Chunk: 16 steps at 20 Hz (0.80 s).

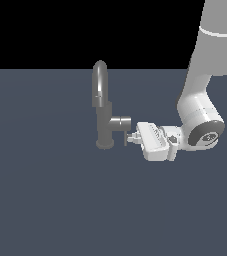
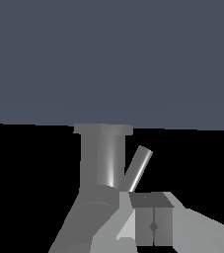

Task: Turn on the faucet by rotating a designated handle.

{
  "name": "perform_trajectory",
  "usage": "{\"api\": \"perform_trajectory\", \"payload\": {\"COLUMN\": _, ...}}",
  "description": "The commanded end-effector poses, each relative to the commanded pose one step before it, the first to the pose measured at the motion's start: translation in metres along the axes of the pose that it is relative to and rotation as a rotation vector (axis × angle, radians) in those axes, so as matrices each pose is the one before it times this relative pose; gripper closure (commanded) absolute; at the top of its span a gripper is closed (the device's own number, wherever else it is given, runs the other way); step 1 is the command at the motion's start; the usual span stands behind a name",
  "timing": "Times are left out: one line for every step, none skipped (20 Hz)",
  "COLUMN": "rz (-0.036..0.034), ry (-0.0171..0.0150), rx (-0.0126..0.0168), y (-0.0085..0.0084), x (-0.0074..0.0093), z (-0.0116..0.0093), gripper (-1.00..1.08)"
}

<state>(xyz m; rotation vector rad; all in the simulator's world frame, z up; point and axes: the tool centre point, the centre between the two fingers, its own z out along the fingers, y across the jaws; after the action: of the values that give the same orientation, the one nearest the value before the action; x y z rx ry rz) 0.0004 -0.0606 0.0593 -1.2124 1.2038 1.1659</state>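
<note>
— How is the arm posed?
— Bent low, wrist level, gripper [image 1: 131,138] at the handle [image 1: 124,138] under the faucet [image 1: 104,107] stub on the floor [image 1: 45,200].
— Jaws?
— Narrow; whether they grasp, I cannot tell.

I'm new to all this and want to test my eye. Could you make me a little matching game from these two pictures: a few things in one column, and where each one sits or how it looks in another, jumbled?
Things
1. spout
2. handle
3. gripper
4. round base

Descriptions
A. white, lying sideways, reaching in from the exterior view's right
B. flat on the dark floor, at the foot of the post
C. tall arch at the top of the faucet
D. thin slanted stick on the end of the short side stub

Pairs: 1-C, 2-D, 3-A, 4-B
</note>
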Motion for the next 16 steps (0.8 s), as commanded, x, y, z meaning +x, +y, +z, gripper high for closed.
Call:
{"api": "perform_trajectory", "payload": {"rz": -0.00650, "ry": -0.00039, "rx": -0.00204, "y": -0.00150, "x": -0.00364, "z": -0.00009, "gripper": 1.08}}
{"api": "perform_trajectory", "payload": {"rz": 0.00167, "ry": -0.00039, "rx": -0.00062, "y": -0.00228, "x": 0.00150, "z": 0.00071, "gripper": 1.08}}
{"api": "perform_trajectory", "payload": {"rz": 0.00155, "ry": -0.00036, "rx": -0.00058, "y": -0.00225, "x": 0.00142, "z": 0.00068, "gripper": 1.08}}
{"api": "perform_trajectory", "payload": {"rz": 0.00161, "ry": -0.00038, "rx": -0.00060, "y": -0.00224, "x": 0.00145, "z": 0.00069, "gripper": 1.08}}
{"api": "perform_trajectory", "payload": {"rz": 0.00155, "ry": -0.00036, "rx": -0.00058, "y": -0.00221, "x": 0.00141, "z": 0.00067, "gripper": 1.08}}
{"api": "perform_trajectory", "payload": {"rz": 0.00161, "ry": -0.00037, "rx": -0.00060, "y": -0.00220, "x": 0.00145, "z": 0.00068, "gripper": 1.08}}
{"api": "perform_trajectory", "payload": {"rz": 0.00155, "ry": -0.00036, "rx": -0.00058, "y": -0.00218, "x": 0.00140, "z": 0.00066, "gripper": 1.08}}
{"api": "perform_trajectory", "payload": {"rz": 0.00155, "ry": -0.00036, "rx": -0.00058, "y": -0.00216, "x": 0.00140, "z": 0.00066, "gripper": 1.08}}
{"api": "perform_trajectory", "payload": {"rz": 0.00148, "ry": -0.00034, "rx": -0.00055, "y": -0.00213, "x": 0.00136, "z": 0.00064, "gripper": 1.08}}
{"api": "perform_trajectory", "payload": {"rz": 0.00155, "ry": -0.00036, "rx": -0.00058, "y": -0.00212, "x": 0.00139, "z": 0.00065, "gripper": 1.08}}
{"api": "perform_trajectory", "payload": {"rz": 0.00148, "ry": -0.00034, "rx": -0.00055, "y": -0.00209, "x": 0.00135, "z": 0.00064, "gripper": 1.08}}
{"api": "perform_trajectory", "payload": {"rz": 0.00141, "ry": -0.00032, "rx": -0.00053, "y": -0.00207, "x": 0.00130, "z": 0.00062, "gripper": 1.08}}
{"api": "perform_trajectory", "payload": {"rz": 0.00155, "ry": -0.00035, "rx": -0.00058, "y": -0.00206, "x": 0.00138, "z": 0.00064, "gripper": 1.08}}
{"api": "perform_trajectory", "payload": {"rz": 0.00134, "ry": -0.00030, "rx": -0.00050, "y": -0.00203, "x": 0.00125, "z": 0.00059, "gripper": 1.08}}
{"api": "perform_trajectory", "payload": {"rz": 0.00155, "ry": -0.00035, "rx": -0.00058, "y": -0.00202, "x": 0.00137, "z": 0.00063, "gripper": 1.08}}
{"api": "perform_trajectory", "payload": {"rz": 0.00134, "ry": -0.00030, "rx": -0.00051, "y": -0.00199, "x": 0.00124, "z": 0.00059, "gripper": 1.08}}
